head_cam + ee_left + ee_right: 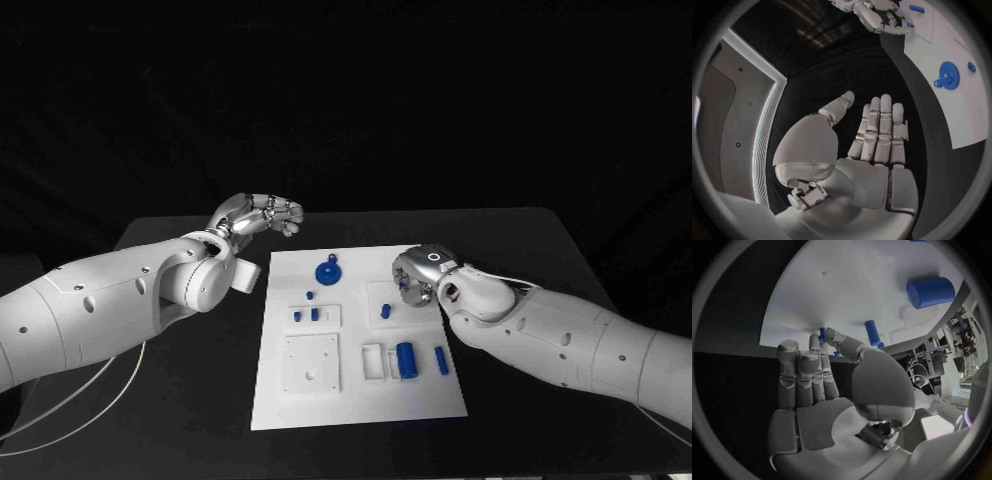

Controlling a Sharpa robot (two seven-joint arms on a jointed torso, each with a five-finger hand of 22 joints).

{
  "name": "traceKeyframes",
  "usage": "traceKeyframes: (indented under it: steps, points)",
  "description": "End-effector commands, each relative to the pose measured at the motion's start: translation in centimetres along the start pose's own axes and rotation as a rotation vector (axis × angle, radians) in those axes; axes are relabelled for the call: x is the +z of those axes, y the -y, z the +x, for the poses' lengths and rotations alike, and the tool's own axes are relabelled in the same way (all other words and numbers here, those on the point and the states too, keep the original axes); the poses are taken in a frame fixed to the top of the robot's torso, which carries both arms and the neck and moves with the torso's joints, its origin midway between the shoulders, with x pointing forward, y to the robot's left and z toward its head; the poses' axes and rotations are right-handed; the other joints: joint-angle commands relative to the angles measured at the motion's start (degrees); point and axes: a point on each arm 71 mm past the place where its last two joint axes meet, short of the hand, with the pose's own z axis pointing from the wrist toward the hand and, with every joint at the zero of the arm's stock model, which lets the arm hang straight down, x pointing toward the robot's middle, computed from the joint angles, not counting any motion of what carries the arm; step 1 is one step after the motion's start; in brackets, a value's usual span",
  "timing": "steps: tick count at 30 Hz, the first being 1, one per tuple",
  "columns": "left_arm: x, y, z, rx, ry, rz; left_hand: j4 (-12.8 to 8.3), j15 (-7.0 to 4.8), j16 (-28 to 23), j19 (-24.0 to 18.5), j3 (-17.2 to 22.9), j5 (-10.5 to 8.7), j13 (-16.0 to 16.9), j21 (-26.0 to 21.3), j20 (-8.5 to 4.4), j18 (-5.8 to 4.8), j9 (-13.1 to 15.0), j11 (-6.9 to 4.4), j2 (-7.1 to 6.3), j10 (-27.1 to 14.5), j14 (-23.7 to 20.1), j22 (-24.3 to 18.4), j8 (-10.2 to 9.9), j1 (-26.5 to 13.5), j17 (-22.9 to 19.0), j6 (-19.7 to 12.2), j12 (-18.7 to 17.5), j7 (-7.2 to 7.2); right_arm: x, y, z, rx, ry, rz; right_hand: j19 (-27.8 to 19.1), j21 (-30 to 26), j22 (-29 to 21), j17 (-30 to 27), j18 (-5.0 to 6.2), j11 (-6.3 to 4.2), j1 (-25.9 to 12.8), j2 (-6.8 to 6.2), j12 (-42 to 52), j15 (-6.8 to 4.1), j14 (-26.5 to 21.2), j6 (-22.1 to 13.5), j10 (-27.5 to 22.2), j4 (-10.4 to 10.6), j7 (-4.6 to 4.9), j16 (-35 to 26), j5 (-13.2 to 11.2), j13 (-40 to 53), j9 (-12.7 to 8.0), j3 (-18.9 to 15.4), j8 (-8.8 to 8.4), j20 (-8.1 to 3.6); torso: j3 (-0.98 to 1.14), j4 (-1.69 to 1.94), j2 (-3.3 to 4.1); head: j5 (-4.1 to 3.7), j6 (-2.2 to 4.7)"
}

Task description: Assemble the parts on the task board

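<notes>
One task board (346,400), one blue gear (329,270), one empty hand, one hand closed on a small blue peg

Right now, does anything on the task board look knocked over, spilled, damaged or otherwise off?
Nothing stands out. The task board lies flat on the table, and the blue gear and the other blue parts rest on it. The left hand holds nothing, and the right hand is closed on a small blue peg.
</notes>
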Motion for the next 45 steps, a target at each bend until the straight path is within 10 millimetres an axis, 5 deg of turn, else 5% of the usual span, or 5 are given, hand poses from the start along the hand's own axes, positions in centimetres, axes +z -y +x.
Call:
traceKeyframes:
  steps: [1,15,24,34,45]
  points:
    - [0.1,0.2,0.1,-0.009,-0.006,0.009,-0.28,-0.15,-0.35,0.01,-0.01,0.05,-0.10,-0.39,0.22,1.04,-0.09,-0.10,0.25,0.11,0.45,-0.06,0.28,-0.25,0.06,-0.36,-0.27,0.05,0.0,0.1,-0.4,-0.012,0.000,-0.001,1.35,0.22,1.07,-0.11,3.98,-0.01,0.18,-0.31,0.19,-1.22,-1.39,0.39,0.27,0.06,-0.01,0.27,-0.37,0.01,0.13,0.42,0.37,-1.90,-0.01,-0.01,0.00,0.08,0.01]
    - [0.1,0.1,-0.3,-0.003,0.007,0.008,-0.31,-0.15,-0.44,0.01,0.00,0.06,-0.12,-0.41,0.21,1.04,-0.12,-0.10,0.24,0.10,0.49,-0.06,0.29,-0.25,0.10,-0.38,-0.28,0.05,-0.6,-0.1,-3.2,0.047,0.060,-0.015,1.36,0.29,1.05,-0.23,3.98,-0.05,0.15,-0.60,0.19,-1.25,-1.41,0.47,0.35,0.30,-0.06,0.37,-0.41,0.20,0.29,0.72,0.40,-1.93,0.06,-0.19,-0.12,0.49,0.04]
    - [0.7,-0.1,-0.7,0.007,0.031,0.010,-0.34,-0.16,-0.52,0.01,0.02,0.06,-0.12,-0.41,0.20,1.04,-0.13,-0.11,0.24,0.13,0.54,-0.06,0.32,-0.22,0.15,-0.38,-0.27,0.05,-0.9,-4.7,-4.8,0.136,0.099,-0.131,1.37,0.31,1.05,-0.27,3.98,-0.06,0.17,-0.65,0.18,-1.27,-1.42,0.47,0.35,0.38,-0.07,0.40,-0.43,0.27,0.35,0.84,0.40,-1.95,0.11,-0.16,-0.48,2.22,0.23]
    - [1.5,-0.3,-0.5,0.004,0.042,0.009,-0.35,-0.17,-0.60,0.01,0.04,0.06,-0.12,-0.43,0.19,1.04,-0.15,-0.13,0.27,0.18,0.60,-0.06,0.37,-0.21,0.20,-0.37,-0.24,0.04,-0.8,-9.7,-4.5,0.166,0.084,-0.238,1.37,0.33,1.03,-0.31,3.98,-0.05,0.14,-0.60,0.13,-1.26,-1.44,0.42,0.30,0.46,-0.05,0.42,-0.42,0.31,0.39,0.89,0.37,-1.96,0.00,-0.10,-0.78,6.83,-0.48]
    - [2.3,-0.3,0.3,0.001,0.040,0.009,-0.35,-0.17,-0.68,0.00,0.05,0.05,-0.12,-0.45,0.20,1.02,-0.16,-0.14,0.27,0.21,0.63,-0.07,0.40,-0.23,0.24,-0.36,-0.23,0.04,-1.7,-14.1,-1.4,0.128,0.010,-0.346,1.35,0.34,1.03,-0.35,3.98,-0.04,0.14,-0.52,0.10,-1.25,-1.46,0.37,0.27,0.47,-0.04,0.43,-0.41,0.35,0.43,0.92,0.34,-1.98,-0.04,-0.10,-0.62,12.92,-1.92]
